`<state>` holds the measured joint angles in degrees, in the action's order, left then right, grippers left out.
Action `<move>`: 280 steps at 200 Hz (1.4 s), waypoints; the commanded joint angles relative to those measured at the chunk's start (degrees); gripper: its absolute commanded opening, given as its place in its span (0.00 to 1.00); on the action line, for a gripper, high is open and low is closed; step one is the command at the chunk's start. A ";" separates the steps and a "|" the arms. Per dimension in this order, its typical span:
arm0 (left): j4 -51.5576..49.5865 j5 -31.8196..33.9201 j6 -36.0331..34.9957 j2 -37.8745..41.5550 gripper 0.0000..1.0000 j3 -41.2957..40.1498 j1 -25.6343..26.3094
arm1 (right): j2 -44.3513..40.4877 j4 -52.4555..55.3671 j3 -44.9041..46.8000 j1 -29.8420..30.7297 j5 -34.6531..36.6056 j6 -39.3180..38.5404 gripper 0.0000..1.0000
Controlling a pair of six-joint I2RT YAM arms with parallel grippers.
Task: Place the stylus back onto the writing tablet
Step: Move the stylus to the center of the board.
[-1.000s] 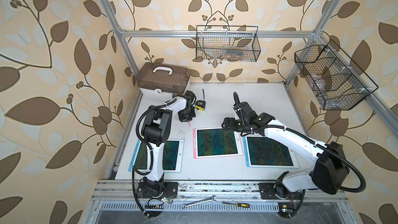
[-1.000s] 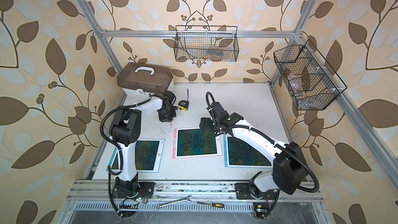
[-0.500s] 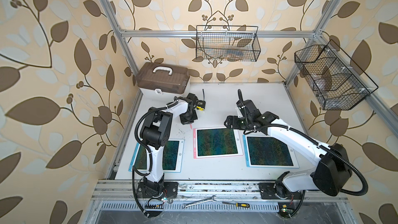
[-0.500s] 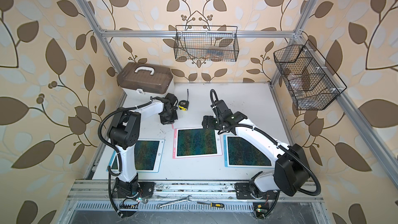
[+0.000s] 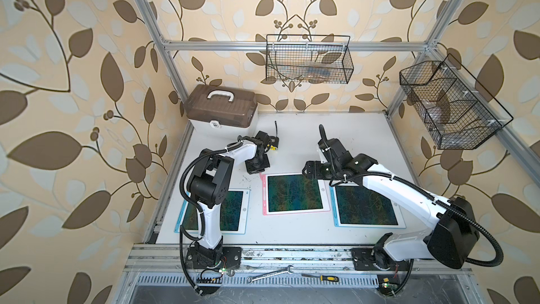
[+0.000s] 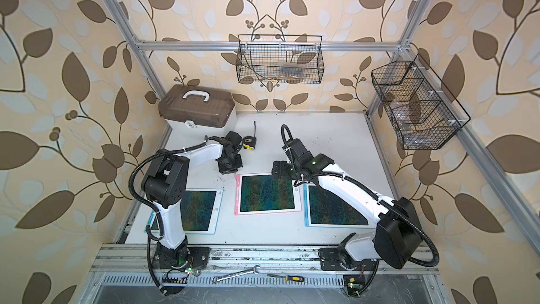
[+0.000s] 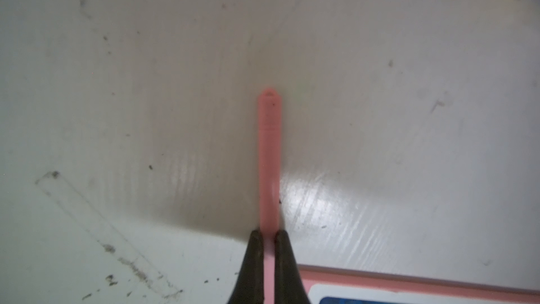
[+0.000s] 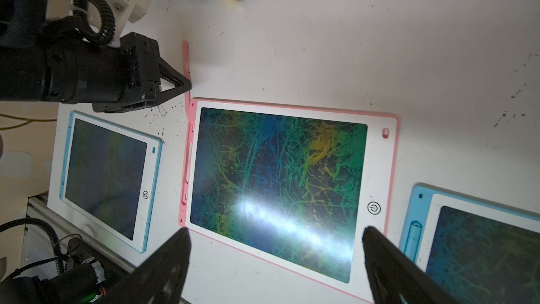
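Observation:
A thin pink stylus is pinched between the shut fingers of my left gripper. It points away from the far-left corner of the pink-framed writing tablet. In the right wrist view the stylus runs in line with the tablet's left edge, its near end at that corner, with the left gripper clamped across it. My right gripper is open and holds nothing. In both top views it hovers by the tablet's far-right corner.
Blue-framed tablets lie left and right of the pink one. A yellow-black tape measure lies just beyond the left gripper, and a brown toolbox stands at the far left. Wire baskets hang on the walls.
My left gripper, still shut, has shifted nearer to the pink tablet's far-left corner. The right arm's wrist has barely moved, with its gripper staying by the tablet's far edge.

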<state>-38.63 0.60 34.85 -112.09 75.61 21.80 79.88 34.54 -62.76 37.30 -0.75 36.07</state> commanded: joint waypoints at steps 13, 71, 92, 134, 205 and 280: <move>-7.66 0.06 -2.95 -2.25 0.05 -2.41 0.43 | 0.12 1.34 -1.68 3.42 5.93 6.31 0.92; -5.97 1.66 -2.74 -0.45 0.07 -4.42 0.47 | 1.99 2.32 -6.31 3.59 4.10 1.48 0.92; -6.37 1.57 -0.82 0.10 0.06 -4.68 0.52 | 2.44 4.48 -8.14 1.99 2.69 -2.31 0.92; -7.28 2.07 1.58 1.13 0.14 -4.52 0.52 | 1.34 3.52 -6.73 -0.27 0.02 -4.43 0.92; -9.54 1.87 0.47 -1.40 0.25 0.74 0.37 | -2.13 2.11 -2.19 -0.77 0.07 -3.57 0.92; -9.00 0.18 -1.88 -3.65 0.32 2.24 -2.77 | -2.58 2.28 -1.58 0.75 1.62 -1.93 0.92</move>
<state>-47.13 0.69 34.52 -112.99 77.43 20.64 78.54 36.77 -65.63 37.41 -0.14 33.15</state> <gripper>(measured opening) 0.322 0.916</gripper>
